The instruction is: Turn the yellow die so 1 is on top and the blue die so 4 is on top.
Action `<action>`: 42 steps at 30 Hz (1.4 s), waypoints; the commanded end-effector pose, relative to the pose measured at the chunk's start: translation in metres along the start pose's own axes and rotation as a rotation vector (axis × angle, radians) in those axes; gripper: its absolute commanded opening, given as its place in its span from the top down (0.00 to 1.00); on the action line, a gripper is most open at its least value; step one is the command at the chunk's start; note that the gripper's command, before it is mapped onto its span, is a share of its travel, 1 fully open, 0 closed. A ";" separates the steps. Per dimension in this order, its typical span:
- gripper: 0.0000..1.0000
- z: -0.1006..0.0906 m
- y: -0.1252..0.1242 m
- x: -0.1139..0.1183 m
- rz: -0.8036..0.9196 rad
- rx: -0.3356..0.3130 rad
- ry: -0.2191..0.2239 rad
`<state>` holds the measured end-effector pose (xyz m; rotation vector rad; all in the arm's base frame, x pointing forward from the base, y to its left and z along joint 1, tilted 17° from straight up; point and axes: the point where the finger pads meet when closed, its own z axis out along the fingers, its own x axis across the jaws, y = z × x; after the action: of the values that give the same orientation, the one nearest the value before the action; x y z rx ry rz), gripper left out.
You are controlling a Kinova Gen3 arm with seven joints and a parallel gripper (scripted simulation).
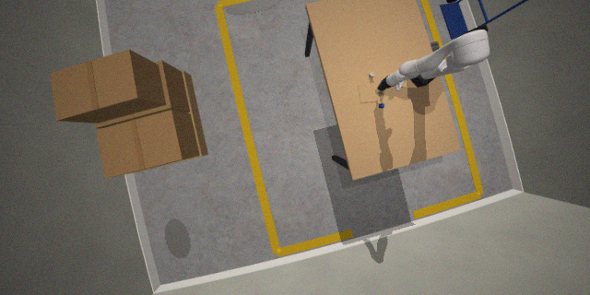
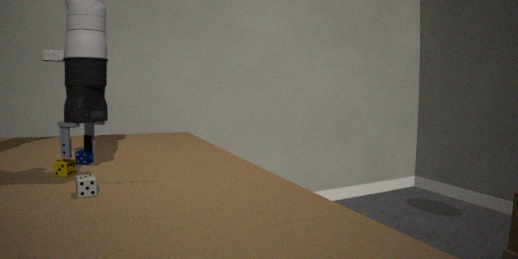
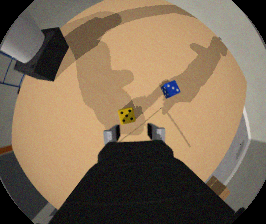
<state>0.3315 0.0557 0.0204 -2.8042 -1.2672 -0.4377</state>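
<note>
The yellow die [image 2: 65,167] lies flat on the table, also seen in the wrist view [image 3: 127,115]. My gripper [image 2: 77,154] is open and empty. It points straight down, with its fingertips just above and behind the yellow die, and it also shows in the wrist view [image 3: 133,132]. The blue die [image 2: 84,157] lies flat a little beyond the gripper, and also shows in the wrist view [image 3: 170,88] and from above [image 1: 382,105]. The white die [image 2: 87,185] lies apart, nearer the exterior camera. The tan mat [image 1: 368,93] shows only as a faint outline. I cannot tell which dice rest on it.
The table [image 1: 383,78] is a wide tan top inside a yellow floor line. Cardboard boxes [image 1: 124,111] stand far to the left on the floor. A blue cart [image 1: 466,5] stands behind the arm's base.
</note>
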 end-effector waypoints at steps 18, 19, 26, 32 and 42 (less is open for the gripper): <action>0.00 -0.001 -0.023 0.044 -0.009 0.000 0.004; 0.00 -0.001 -0.024 0.046 -0.009 0.000 0.004; 0.00 -0.001 -0.032 0.060 -0.009 0.000 0.004; 0.00 -0.001 -0.036 0.069 -0.009 0.000 0.004; 0.00 -0.001 -0.045 0.085 -0.009 0.000 0.004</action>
<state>0.3497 0.1450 0.0392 -2.7994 -1.2767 -0.4405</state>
